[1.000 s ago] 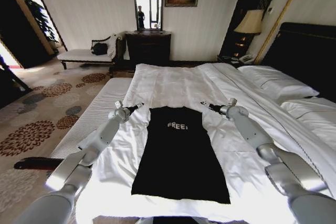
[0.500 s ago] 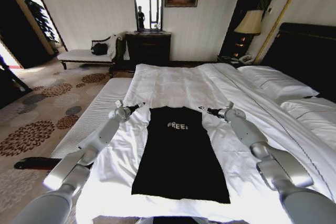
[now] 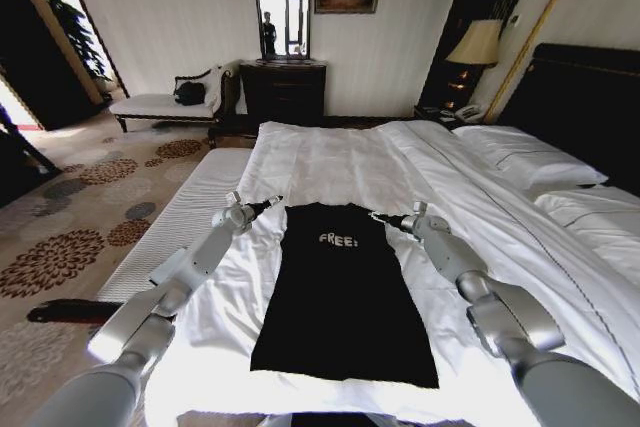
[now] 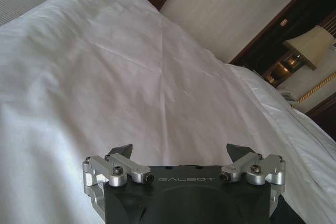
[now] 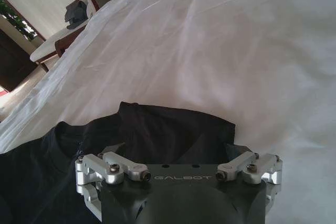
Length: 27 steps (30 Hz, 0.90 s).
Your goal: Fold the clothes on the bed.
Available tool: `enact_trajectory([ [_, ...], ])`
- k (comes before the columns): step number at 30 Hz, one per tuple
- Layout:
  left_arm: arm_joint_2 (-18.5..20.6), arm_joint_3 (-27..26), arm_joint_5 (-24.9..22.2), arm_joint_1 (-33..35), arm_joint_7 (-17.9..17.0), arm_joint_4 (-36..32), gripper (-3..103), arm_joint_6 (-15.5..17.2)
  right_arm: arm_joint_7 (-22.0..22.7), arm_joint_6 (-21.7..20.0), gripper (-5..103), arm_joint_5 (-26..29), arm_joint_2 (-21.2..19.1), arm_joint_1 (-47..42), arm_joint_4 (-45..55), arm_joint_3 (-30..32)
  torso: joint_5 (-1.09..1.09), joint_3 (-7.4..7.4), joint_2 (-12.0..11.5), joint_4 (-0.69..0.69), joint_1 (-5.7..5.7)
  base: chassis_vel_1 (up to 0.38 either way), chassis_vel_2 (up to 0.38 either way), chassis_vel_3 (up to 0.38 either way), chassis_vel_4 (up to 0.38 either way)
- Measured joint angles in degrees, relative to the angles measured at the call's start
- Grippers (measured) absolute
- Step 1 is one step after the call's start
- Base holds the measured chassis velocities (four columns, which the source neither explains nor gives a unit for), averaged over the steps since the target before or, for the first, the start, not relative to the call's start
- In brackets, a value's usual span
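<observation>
The clothes, a black T-shirt [image 3: 340,292] with white "FREE!" lettering, lie flat on the bed's white duvet [image 3: 330,162], with the sleeves tucked in so the shirt forms a narrow rectangle. My left gripper [image 3: 274,201] hovers open just beside the shirt's left shoulder corner; in the left wrist view the gripper [image 4: 180,151] has white duvet [image 4: 131,77] between its spread fingers. At the shirt's right shoulder corner my right gripper [image 3: 379,217] is open. In the right wrist view that gripper [image 5: 173,149] stands right over the black shoulder fabric [image 5: 173,121].
White pillows [image 3: 530,159] and a dark headboard [image 3: 585,97] lie to the right. A lamp [image 3: 476,42] stands at the back right, on a nightstand [image 3: 283,89]. A pale bench [image 3: 160,104] carries a dark bag [image 3: 189,93]. Patterned carpet [image 3: 70,237] spreads on the left.
My right gripper has moved left until it reaches the shirt's right shoulder. My left gripper has edged right toward the left shoulder. The shirt has not moved.
</observation>
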Motion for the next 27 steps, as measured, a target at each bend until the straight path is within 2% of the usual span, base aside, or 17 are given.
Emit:
enact_trajectory([
  [7, -0.2, -0.1, 0.0, 0.2, 0.0, 0.0, 100, -0.1, -0.2, 0.8, 100, -1.0, 0.9, 0.4, -1.3, 0.6, 0.00, 0.00, 0.0, 0.04, 0.00, 0.000, 0.000, 0.000, 0.000],
  [12, 0.0, -0.3, 0.1, 0.9, 0.0, -0.7, 100, -0.2, 0.1, 2.2, 100, -1.9, 1.5, 0.7, -2.7, 1.1, 0.00, 0.00, 0.0, -0.03, 0.00, 0.000, 0.000, 0.000, 0.000],
  [17, 0.5, -0.7, 0.1, 1.3, 0.0, -1.7, 100, -0.3, 1.4, 3.8, 100, -2.0, 1.7, 1.3, -4.3, 1.8, 0.01, 0.00, 0.0, 0.06, 0.00, 0.000, 0.000, 0.000, 0.000],
  [19, 0.8, -0.9, 0.1, 1.4, 0.0, -2.3, 100, -0.3, 1.5, 4.2, 100, -1.9, 1.1, 1.6, -4.8, 2.0, 0.00, 0.00, 0.0, 0.04, 0.00, 0.000, 0.000, 0.000, 0.000],
  [22, 1.1, -0.9, 0.1, 1.7, 0.0, -2.7, 100, -0.3, 1.5, 4.2, 100, -1.8, 0.7, 1.7, -4.9, 2.0, -0.01, 0.00, 0.0, -0.03, 0.00, 0.000, 0.000, 0.000, 0.000],
  [26, 1.2, -1.0, 0.1, 1.9, 0.0, -3.0, 100, -0.3, 1.5, 3.9, 100, -1.8, 1.0, 1.7, -4.8, 2.0, 0.01, 0.00, 0.0, -0.02, 0.00, 0.000, 0.000, 0.000, 0.000],
  [27, 1.0, -1.0, 0.1, 1.9, 0.0, -3.0, 100, -0.3, 1.5, 3.6, 103, -1.8, 1.4, 1.6, -4.8, 2.0, 0.01, 0.00, 0.0, 0.02, 0.00, 0.000, 0.000, 0.000, 0.000],
])
